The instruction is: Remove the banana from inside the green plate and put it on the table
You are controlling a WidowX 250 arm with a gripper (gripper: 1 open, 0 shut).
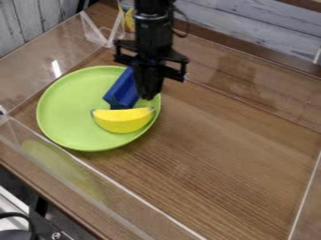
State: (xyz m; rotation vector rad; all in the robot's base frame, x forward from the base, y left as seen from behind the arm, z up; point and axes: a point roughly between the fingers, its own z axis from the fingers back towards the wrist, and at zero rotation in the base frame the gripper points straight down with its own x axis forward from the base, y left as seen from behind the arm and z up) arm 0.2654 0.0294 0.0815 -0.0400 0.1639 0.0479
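The yellow banana [122, 119] lies in the near right part of the green plate [63, 111], which rests on the wood-grain table [226, 141]. My gripper [149, 94] points straight down over the plate's right side with its fingers drawn together and shut. Its tips end just behind the banana's right end. Whether they touch the banana does not show. A blue block [122, 86] leans in the plate against the left side of the fingers.
Clear acrylic walls [51, 173] run along the table's near and left edges. Bare wood table surface stretches to the right of the plate and toward the front.
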